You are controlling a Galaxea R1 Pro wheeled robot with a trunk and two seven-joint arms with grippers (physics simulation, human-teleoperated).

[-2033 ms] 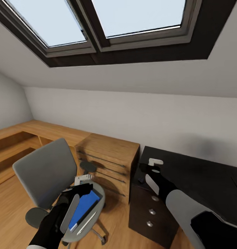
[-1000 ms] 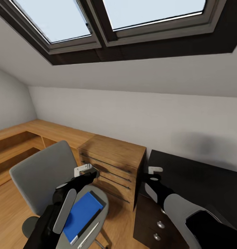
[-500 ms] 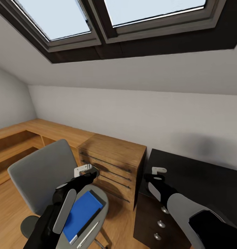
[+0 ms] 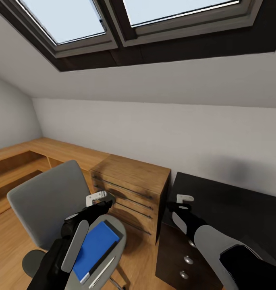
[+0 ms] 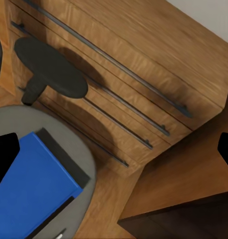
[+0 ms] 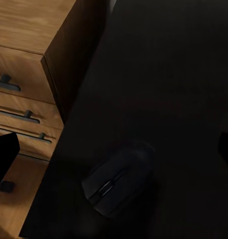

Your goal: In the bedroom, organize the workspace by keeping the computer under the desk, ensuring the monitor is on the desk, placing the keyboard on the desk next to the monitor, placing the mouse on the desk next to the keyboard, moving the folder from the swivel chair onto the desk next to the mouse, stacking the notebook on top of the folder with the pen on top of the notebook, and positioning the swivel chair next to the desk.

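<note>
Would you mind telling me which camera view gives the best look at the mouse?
The right wrist view: the mouse lies on the desk near its edge, its whole oval body and buttons visible though dark. In the head view the right arm covers that part of the desk, so I cannot make the mouse out there.

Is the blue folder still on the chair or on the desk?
On the chair. The folder lies flat on the swivel chair seat, beside the wooden drawer chest, not on the black desk.
</note>
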